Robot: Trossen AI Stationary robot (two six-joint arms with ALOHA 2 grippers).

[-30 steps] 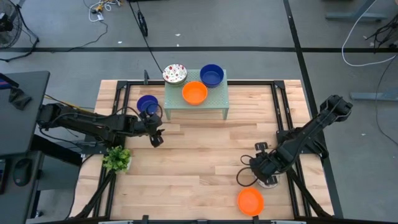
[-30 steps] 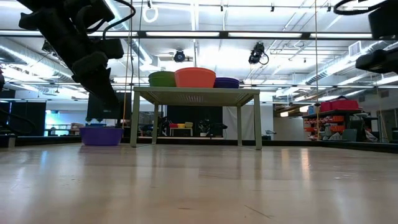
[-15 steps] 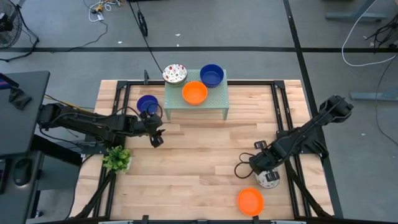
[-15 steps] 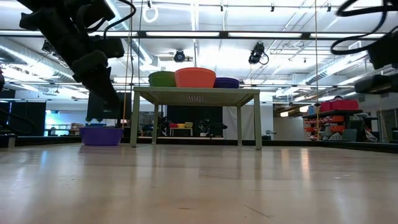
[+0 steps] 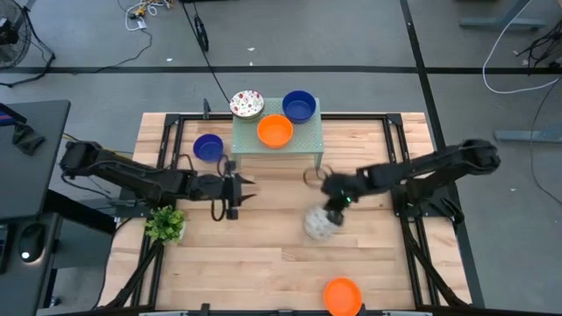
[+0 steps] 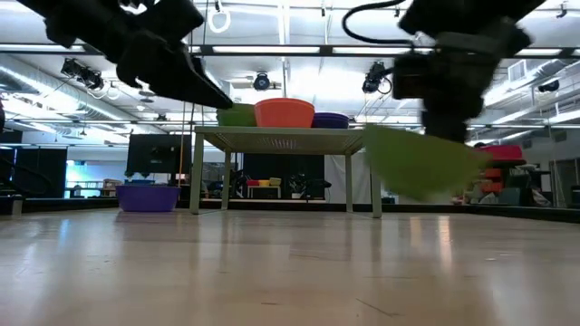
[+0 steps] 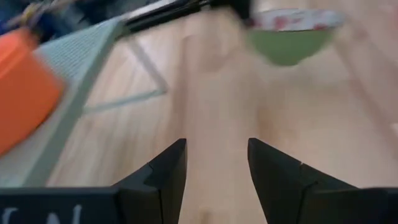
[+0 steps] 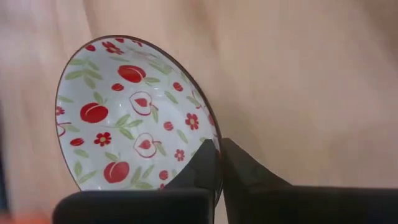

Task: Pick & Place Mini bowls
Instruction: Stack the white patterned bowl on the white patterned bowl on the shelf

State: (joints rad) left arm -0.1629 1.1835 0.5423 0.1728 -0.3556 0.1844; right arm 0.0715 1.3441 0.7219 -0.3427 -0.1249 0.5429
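My right gripper (image 5: 331, 209) is shut on a mini bowl (image 8: 127, 112), white inside with red fruit and green leaves, green outside (image 6: 421, 163). It hangs over the table's middle right, in front of the pale green mesh stand (image 5: 303, 140). On the stand sit a patterned bowl (image 5: 247, 104), a blue bowl (image 5: 299, 106) and an orange bowl (image 5: 275, 130). Another blue bowl (image 5: 208, 147) rests on the table left of the stand. An orange bowl (image 5: 342, 296) lies by the near edge. My left gripper (image 5: 239, 193) hovers open at centre left, nothing between its fingers. My right gripper pinches the patterned bowl's rim (image 8: 210, 144), one finger inside the bowl and one outside. The fingers come from above, slanting down. The bowl hangs tilted below the fingers (image 6: 451, 113), lifted clear of the table.
A small green plant (image 5: 164, 224) stands by the table's left side. Dark frame rails (image 5: 399, 158) run along the table's sides. Bare wood (image 5: 263, 254) lies between the stand and the near edge.
My right gripper has shut on the patterned bowl near the table's right near corner, lifted it clear and carried it left and toward the stand. The orange bowl by the near edge has slid a little leftward and nearer. My left gripper has shifted slightly toward the right.
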